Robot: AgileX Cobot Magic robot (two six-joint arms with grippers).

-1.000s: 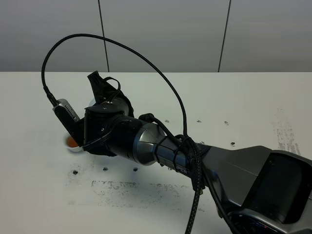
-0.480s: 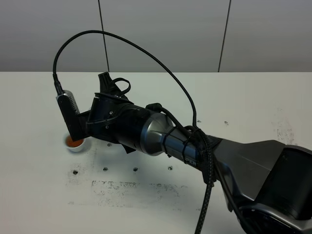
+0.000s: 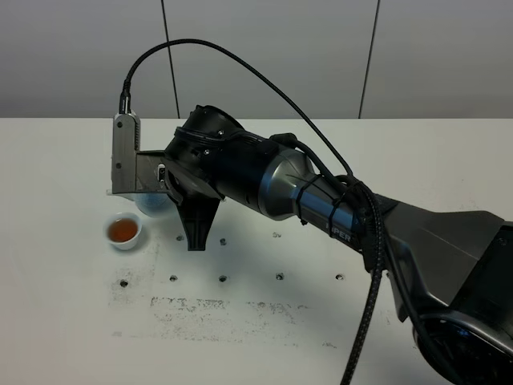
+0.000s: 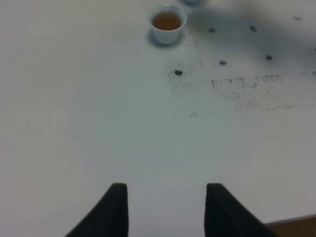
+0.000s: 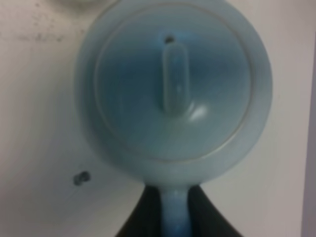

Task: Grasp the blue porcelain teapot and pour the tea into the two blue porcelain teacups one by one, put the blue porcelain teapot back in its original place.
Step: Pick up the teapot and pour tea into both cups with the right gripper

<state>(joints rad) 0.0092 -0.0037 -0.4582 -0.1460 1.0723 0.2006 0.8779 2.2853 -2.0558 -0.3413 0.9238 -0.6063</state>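
Table (image 3: 64, 321): one teacup (image 3: 123, 231) is set on it at the left of the high view, with tea contained in it.
Teapot (image 5: 173, 89): found just behind and right of that teacup, lid seated on top, handle clamped in the right gripper (image 5: 174, 215).
Left gripper (image 4: 165, 210): held over bare table, well apart from the teacup.

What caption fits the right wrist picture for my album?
Looking straight down at the blue porcelain teapot held in the right gripper.
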